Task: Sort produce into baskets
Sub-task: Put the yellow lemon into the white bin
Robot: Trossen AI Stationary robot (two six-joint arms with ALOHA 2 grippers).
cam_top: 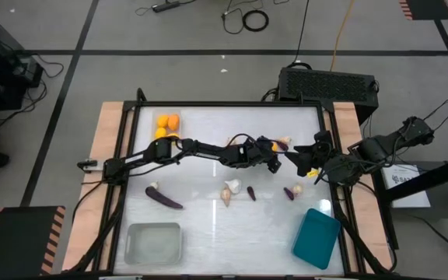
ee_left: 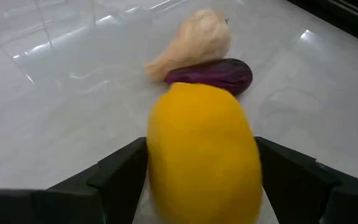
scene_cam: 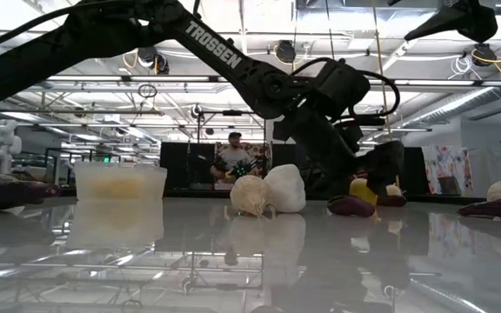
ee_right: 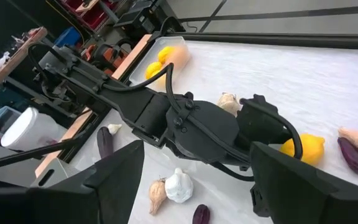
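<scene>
My left gripper (ee_left: pixel 201 180) is reaching far right across the table and its jaws are still partly open around a yellow fruit (ee_left: pixel 202 155), one finger on each side. Just past it lie a small eggplant (ee_left: pixel 211 74) and a pale bulb (ee_left: pixel 194 40), touching each other. My right gripper (ee_right: pixel 197 180) hangs right beside that spot with its jaws spread wide and nothing between them.

Nearest me on the glossy white table (cam_top: pixel 208 225) are the greyish tray (cam_top: pixel 154 243) on the left and the teal tray (cam_top: pixel 316 238) on the right, tilted, close to the right edge. Mid-table there's a long eggplant (cam_top: pixel 164 198) at left, then two pale bulbs (cam_top: pixel 230 188) and two tiny eggplants (cam_top: pixel 251 193). The far-left clear tray (cam_top: pixel 167 126) holds orange fruits (cam_top: pixel 168 122). The left half of the table is mostly open.

In the room beyond, a person (scene_cam: pixel 233 161) sits.
</scene>
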